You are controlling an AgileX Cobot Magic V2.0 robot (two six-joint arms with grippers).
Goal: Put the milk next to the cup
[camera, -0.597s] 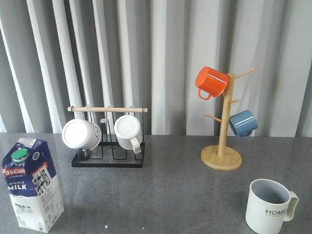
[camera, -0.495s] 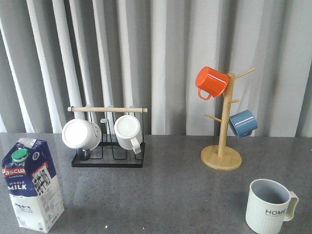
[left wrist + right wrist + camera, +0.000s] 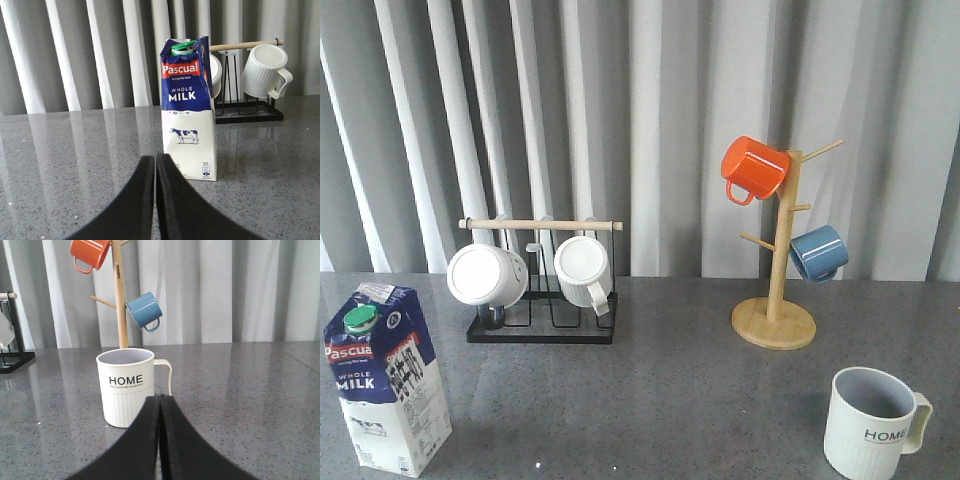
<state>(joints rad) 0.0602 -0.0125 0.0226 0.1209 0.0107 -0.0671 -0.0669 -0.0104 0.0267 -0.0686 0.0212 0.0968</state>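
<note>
- Two task items in front view: milk (image 3: 386, 377) upright on table (image 3: 660, 390) at 8 o'clock; cup (image 3: 872, 423) at 4 o'clock, well apart. No gripper visible.
- Left wrist view: left gripper (image 3: 155, 165) fingers pressed together, empty; milk stands just beyond the tips, rack (image 3: 247, 107) behind it.
- Right wrist view: right gripper (image 3: 160, 405) fingers together, empty; cup just beyond, mug tree (image 3: 119, 295) behind.

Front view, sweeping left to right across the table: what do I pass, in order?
Milk carton → black wire rack holding two white mugs → wooden mug tree with the orange mug, then the blue mug → HOME cup.
</note>
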